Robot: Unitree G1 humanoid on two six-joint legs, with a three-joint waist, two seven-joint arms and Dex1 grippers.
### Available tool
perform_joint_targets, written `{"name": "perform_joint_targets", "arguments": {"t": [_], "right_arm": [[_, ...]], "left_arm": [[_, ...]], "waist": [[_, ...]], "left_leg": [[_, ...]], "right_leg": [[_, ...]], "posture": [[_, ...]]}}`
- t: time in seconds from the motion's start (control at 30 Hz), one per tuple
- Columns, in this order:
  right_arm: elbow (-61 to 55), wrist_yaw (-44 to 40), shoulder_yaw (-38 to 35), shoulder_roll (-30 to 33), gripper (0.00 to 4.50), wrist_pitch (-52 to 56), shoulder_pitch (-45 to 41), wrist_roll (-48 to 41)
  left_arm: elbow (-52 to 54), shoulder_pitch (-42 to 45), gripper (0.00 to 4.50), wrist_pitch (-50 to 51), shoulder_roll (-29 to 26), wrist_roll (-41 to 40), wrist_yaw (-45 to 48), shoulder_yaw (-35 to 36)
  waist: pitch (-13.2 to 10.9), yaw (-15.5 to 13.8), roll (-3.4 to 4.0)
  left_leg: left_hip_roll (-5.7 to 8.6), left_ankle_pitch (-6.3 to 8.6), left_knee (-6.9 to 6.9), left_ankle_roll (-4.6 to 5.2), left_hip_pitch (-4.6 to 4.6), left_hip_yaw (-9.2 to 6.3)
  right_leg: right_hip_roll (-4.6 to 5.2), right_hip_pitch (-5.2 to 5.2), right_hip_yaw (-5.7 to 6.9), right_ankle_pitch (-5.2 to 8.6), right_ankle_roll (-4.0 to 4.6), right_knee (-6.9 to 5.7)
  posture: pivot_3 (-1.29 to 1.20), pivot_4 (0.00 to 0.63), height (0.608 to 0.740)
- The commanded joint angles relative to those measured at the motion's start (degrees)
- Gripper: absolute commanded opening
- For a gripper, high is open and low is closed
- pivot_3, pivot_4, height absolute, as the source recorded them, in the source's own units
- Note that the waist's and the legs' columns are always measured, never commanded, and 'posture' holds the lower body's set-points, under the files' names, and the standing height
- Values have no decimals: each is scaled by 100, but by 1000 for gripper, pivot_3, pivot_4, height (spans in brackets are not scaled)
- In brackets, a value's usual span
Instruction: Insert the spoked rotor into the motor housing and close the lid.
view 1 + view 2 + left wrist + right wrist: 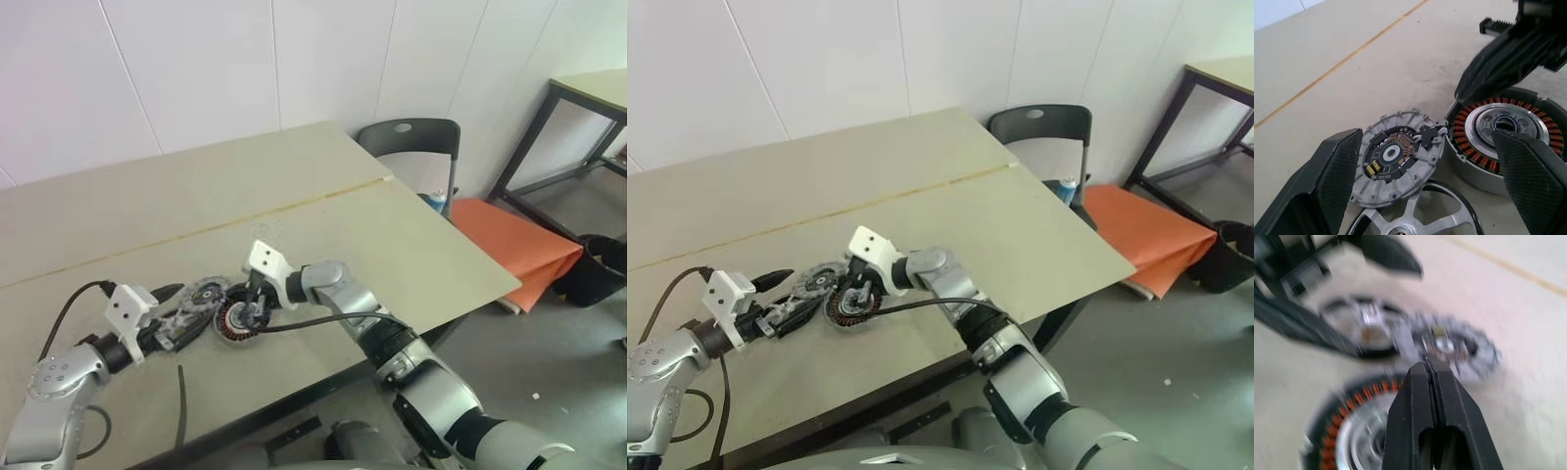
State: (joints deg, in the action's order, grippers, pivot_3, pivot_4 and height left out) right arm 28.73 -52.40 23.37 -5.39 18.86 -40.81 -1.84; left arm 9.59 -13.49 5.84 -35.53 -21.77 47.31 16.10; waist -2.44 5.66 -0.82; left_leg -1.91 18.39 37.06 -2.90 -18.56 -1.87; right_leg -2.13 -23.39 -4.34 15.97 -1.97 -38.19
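Table (411, 245): a pale beige top with a thin orange seam running across it; all the motor parts lie near its front edge, toward the robot's left.
Chair (416, 142): dark, pushed in behind the far right corner of the table, with an orange surface (509, 245) just beyond it to the right.
Right gripper (1429, 369): fingers pressed flat together with nothing between them; the closed tip hangs over the far rim of the motor housing. From the head views it reaches in from the right and points toward the robot's left.
Left gripper (1425, 161): jaws spread wide and holding nothing; one finger (1327, 181) stands to one side of the lid, the other (1533, 171) in front of the housing, so both parts sit in the gap.
Motor housing (1498, 132): flat on the table with its open face up, the ring of copper-orange windings showing around a silvery centre. It lies just right of the lid, so close that the two edges seem to touch.
Lid (1396, 156): a silver-grey round disc with a notched rim, lying inner face up; a dark circuit board with copper traces shows in its middle. It sits between the housing and the left gripper's outer finger.
Spoked rotor (1415, 220): flat on the table just in front of the lid, nearer the left wrist, dark rim and silvery spokes up; it is outside the housing.
Black cable (182, 406): a length hanging well above the table, across the head views of its front edge, by the left arm.
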Motion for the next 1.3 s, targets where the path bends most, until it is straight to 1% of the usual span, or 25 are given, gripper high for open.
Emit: {"name": "perform_joint_targets", "arguments": {"t": [0.03, 0.07, 0.13, 0.2, 0.47, 0.63, 0.7, 0.87, 0.93, 1.0, 1.17, 1.23, 1.3], "right_arm": [[-359, -233, 24, 24, 27, 121, 11, -170], [-392, -285, 85, 62, 27, 164, 31, -145], [-328, -320, 468, 282, 27, 13, 84, 233], [-274, -302, 633, 377, 27, -85, 107, 383], [-98, 7, 717, 444, 27, -467, 39, 716], [70, 90, 651, 438, 27, -536, -25, 779], [156, 22, 712, 489, 27, -515, -54, 843], [67, -508, 909, 686, 27, -293, 49, 814], [-31, -585, 730, 640, 27, -154, 48, 616], [-55, -524, 385, 480, 27, -54, -31, 318], [-86, -79, -731, -62, 27, 202, -359, -586], [-85, 4, -927, -140, 27, 215, -437, -721], [-48, 10, -908, -110, 27, 159, -475, -686]], "left_arm": [[28, 73, 4500, -112, -52, 15, 27, 58], [20, 72, 4500, -121, -52, 16, 30, 61], [10, 63, 4500, -134, -52, 18, 34, 66], [4, 61, 4500, -141, -53, 18, 36, 66], [12, 49, 4500, -152, -54, 5, 56, 75], [-22, 60, 4500, -170, -51, 16, 76, 70], [-36, 68, 4500, -180, -49, 23, 79, 67], [-74, 91, 4500, -201, -56, 36, 86, 64], [-75, 92, 4500, -205, -57, 39, 86, 65], [-94, 101, 4500, -214, -60, 40, 92, 65], [-109, 125, 4500, -278, -16, 27, 55, 97], [-50, 207, 4500, -264, 84, -123, -70, 228], [29, 276, 4500, -186, 184, -303, -219, 387]], "waist": [[0, -2, 0], [0, -5, 0], [0, -8, 0], [0, -10, -1], [0, 1, 0], [0, 1, -1], [0, 1, 0], [1, -7, -1], [1, -7, -1], [1, -7, -1], [-1, -1, 0], [-2, 3, 2], [-1, -1, 0]], "left_leg": [[0, 0, 0, 0, 0, 0], [0, 0, 1, 0, 0, 0], [1, 0, 1, 0, 0, 0], [2, 0, 1, 0, 0, 0], [0, 0, 0, 0, 2, -1], [1, 0, 2, 0, 2, 1], [1, 0, 2, 0, 4, 1], [1, 0, 1, 0, 7, 1], [2, 0, 1, 0, 8, 1], [1, 0, 2, 0, 9, 1], [0, 0, 1, 0, 3, -1], [0, 0, 0, 0, 1, -1], [0, 0, -1, 0, 0, 0]], "right_leg": [[1, 0, 0, 0, 0, 0], [1, 0, 0, 0, 0, 0], [1, 0, 0, 0, 0, 0], [3, 1, 0, 1, 0, 1], [-4, 0, 0, 0, 0, 0], [0, 1, 0, 0, 0, 0], [0, 3, 0, 0, 0, 0], [0, 6, 0, 0, 0, 0], [1, 8, 0, 0, 0, 0], [1, 8, 0, 0, 0, 0], [-1, 3, 0, 0, 0, -1], [-1, 0, 0, 0, 0, -1], [0, 0, 0, 0, 0, 0]], "posture": [[0, 0, 740], [0, 0, 740], [0, 0, 740], [0, 0, 740], [0, 0, 740], [0, 0, 740], [0, 0, 740], [0, 0, 740], [0, 0, 740], [0, 0, 740], [0, 0, 740], [0, 0, 740], [0, 0, 740]]}}
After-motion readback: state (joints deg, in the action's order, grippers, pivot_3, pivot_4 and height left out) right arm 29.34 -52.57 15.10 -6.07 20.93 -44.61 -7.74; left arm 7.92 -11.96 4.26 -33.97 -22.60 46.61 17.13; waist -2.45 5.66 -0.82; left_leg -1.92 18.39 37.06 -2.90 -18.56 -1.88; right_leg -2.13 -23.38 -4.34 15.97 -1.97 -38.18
